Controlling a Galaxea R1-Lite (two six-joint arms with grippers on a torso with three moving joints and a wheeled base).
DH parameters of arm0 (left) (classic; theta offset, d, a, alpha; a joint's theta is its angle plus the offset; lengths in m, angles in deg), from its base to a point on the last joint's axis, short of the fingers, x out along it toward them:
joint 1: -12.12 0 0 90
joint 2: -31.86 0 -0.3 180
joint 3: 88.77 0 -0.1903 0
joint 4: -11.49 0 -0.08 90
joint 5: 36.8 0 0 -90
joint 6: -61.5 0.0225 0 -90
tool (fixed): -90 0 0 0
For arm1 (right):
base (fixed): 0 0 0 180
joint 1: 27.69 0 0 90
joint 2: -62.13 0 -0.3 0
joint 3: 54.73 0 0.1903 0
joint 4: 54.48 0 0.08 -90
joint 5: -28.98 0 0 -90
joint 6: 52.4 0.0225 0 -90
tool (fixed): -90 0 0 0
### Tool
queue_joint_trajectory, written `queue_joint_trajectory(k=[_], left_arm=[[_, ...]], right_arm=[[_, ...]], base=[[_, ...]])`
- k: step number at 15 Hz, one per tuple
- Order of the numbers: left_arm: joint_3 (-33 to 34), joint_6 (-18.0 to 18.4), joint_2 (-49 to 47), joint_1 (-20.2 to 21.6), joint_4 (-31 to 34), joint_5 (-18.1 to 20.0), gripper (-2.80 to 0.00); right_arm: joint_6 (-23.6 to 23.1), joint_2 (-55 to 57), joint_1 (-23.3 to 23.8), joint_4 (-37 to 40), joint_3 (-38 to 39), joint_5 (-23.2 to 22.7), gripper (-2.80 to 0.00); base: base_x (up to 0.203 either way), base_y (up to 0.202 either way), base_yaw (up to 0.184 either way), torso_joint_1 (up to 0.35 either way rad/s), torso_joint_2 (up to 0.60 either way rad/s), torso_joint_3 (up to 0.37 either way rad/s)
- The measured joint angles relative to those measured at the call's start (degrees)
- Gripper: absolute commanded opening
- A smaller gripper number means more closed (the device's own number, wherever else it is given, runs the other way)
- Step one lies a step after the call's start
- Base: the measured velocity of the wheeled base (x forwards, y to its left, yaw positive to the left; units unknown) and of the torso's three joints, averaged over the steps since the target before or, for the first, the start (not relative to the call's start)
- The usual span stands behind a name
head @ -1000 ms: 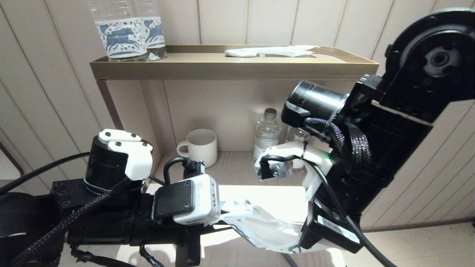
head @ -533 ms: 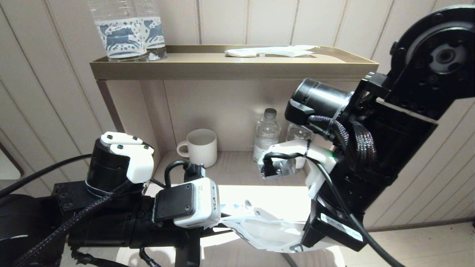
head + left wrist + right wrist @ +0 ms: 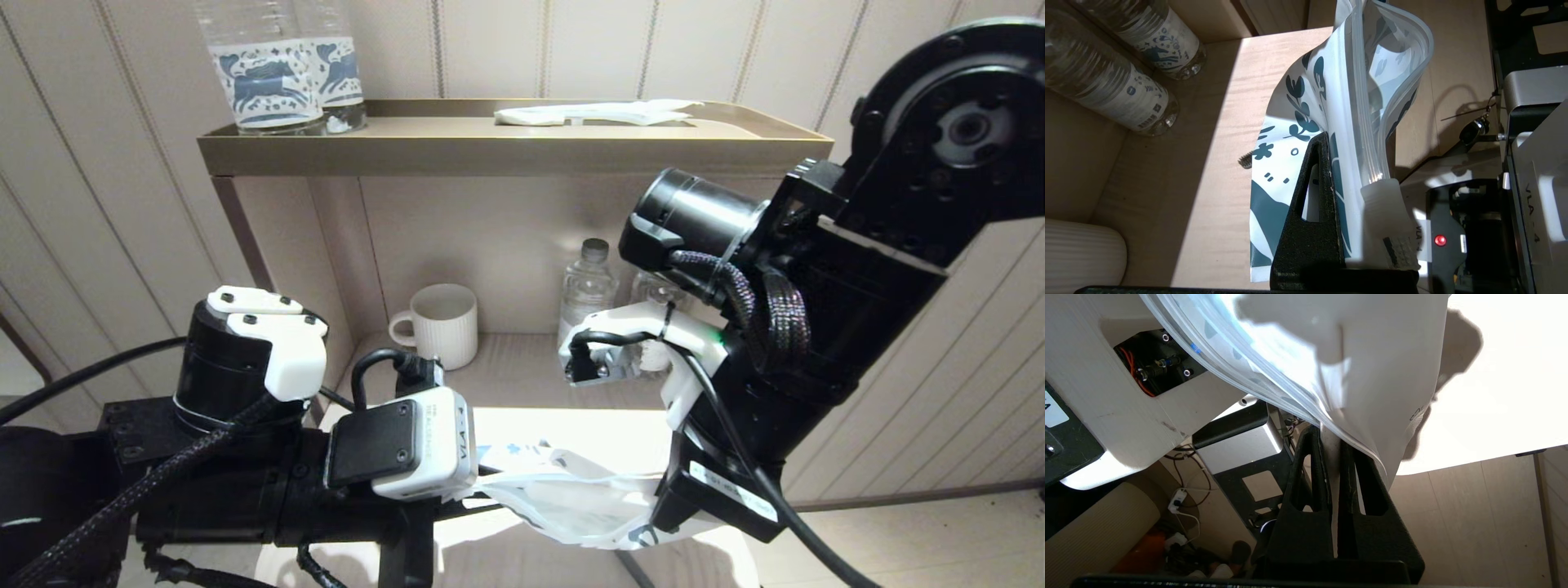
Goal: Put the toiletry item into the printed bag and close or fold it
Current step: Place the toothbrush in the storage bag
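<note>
The printed bag (image 3: pixel 571 498), a white pouch with dark blue print, hangs between my two arms above the lit shelf top. In the left wrist view the bag (image 3: pixel 1306 98) has its zip mouth bulging open, and my left gripper (image 3: pixel 1349 163) is shut on one corner. My right gripper (image 3: pixel 1329 439) is shut on the opposite edge of the bag (image 3: pixel 1372 375). Of the toiletry item only a small grey bristle head (image 3: pixel 1245 160) shows, poking out past the bag's side edge. Its handle is hidden, and I cannot tell whether it lies inside the bag.
A white ribbed mug (image 3: pixel 441 322) and two small water bottles (image 3: pixel 586 294) stand at the back of the lower shelf. The gold tray (image 3: pixel 506 155) above holds two horse-label bottles (image 3: pixel 282 73) and a white wrapped packet (image 3: pixel 596 113).
Both arms have shifted a little to the left with the bag. Both grips are unchanged.
</note>
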Motion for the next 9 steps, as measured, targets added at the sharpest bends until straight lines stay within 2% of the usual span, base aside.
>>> queue_joint_trajectory(k=[3, 4, 9], left_arm=[[0.77, 0.00, 0.26, -0.75, -0.11, 0.00, -2.80], [0.88, -0.02, 0.30, -0.99, -0.10, 0.07, -2.80], [0.91, -0.02, 0.45, -1.24, -0.10, 0.16, -2.80]], right_arm=[[-0.03, -0.02, 0.00, -0.09, -0.13, 0.09, -2.80], [-0.03, -0.05, 0.02, -0.30, -0.15, 0.09, 0.00], [0.16, -0.08, -0.33, -2.35, 0.06, 2.18, 0.00]], base=[[0.000, 0.000, 0.000, 0.000, 0.00, 0.000], [0.000, 0.000, 0.000, 0.000, 0.00, 0.000], [0.000, 0.000, 0.000, 0.000, 0.00, 0.000]])
